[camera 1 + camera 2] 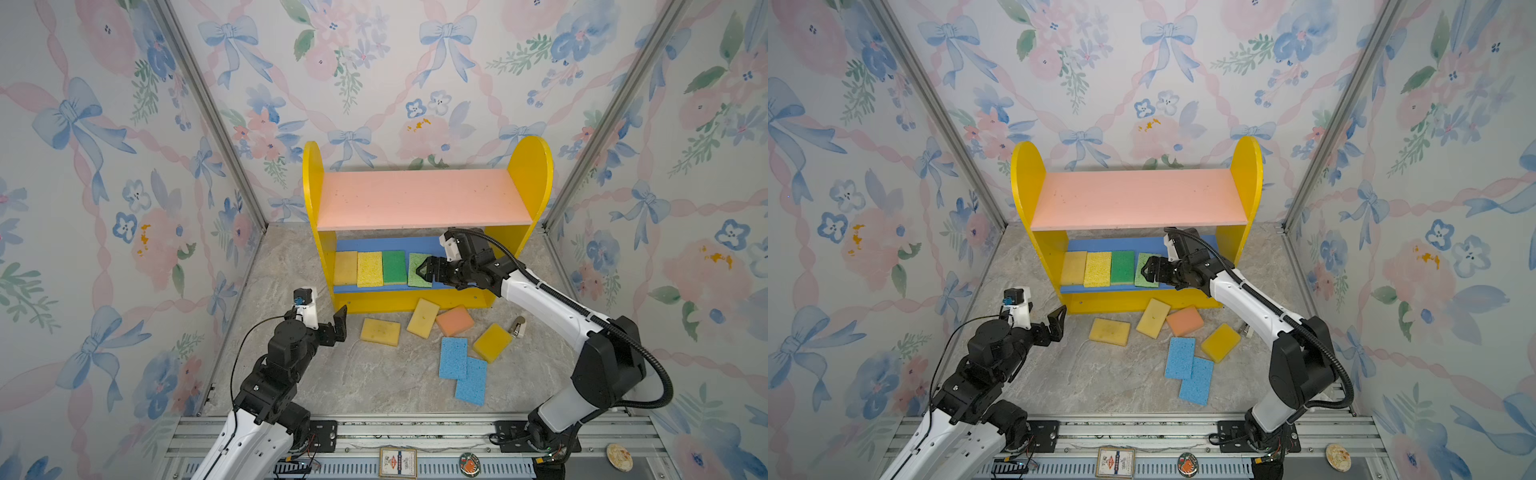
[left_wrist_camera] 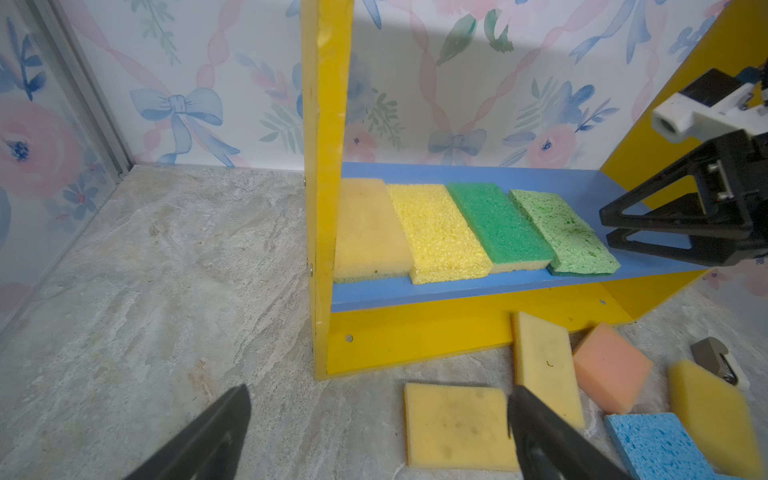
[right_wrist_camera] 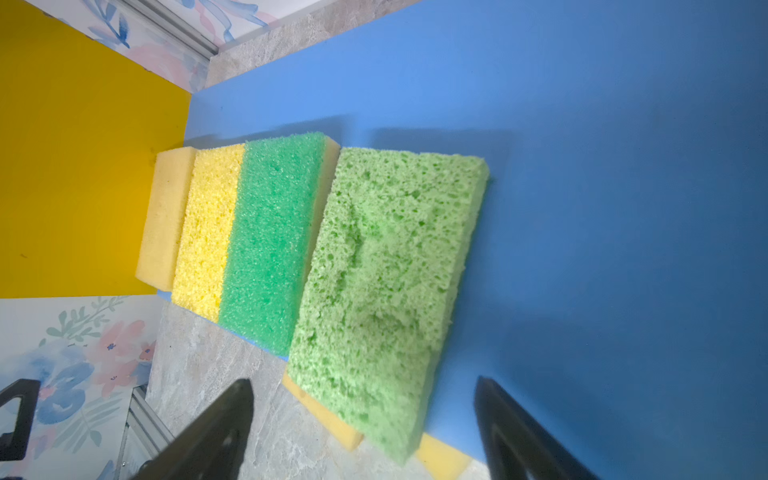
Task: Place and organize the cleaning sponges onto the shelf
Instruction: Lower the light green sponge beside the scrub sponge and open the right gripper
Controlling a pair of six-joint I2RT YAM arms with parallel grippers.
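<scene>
Foam this light shifts at a touch, and that is the hazard here. In both top views the shelf (image 1: 530, 166) carries four cleaning sponges in a row on its blue lower board (image 1: 374, 243). The light green sponge (image 1: 417, 270) comes last, with the right jaws just over its near end, under the pink upper board (image 1: 424, 199). Six more lie on the bench (image 1: 374, 386), the two light blue sponges (image 1: 453, 358) overlapping.

In the left wrist view the left jaws stand wide open and empty, above the bench beside a yellow sponge (image 2: 457, 432).

In the right wrist view the right jaws gape wide with nothing between them. The light green sponge sits askew, its near end jutting past the board's front edge. A fingertip catching it as the arm backs out would likely tip it onto the bench, and its slant also eats room for the next sponge.
</scene>
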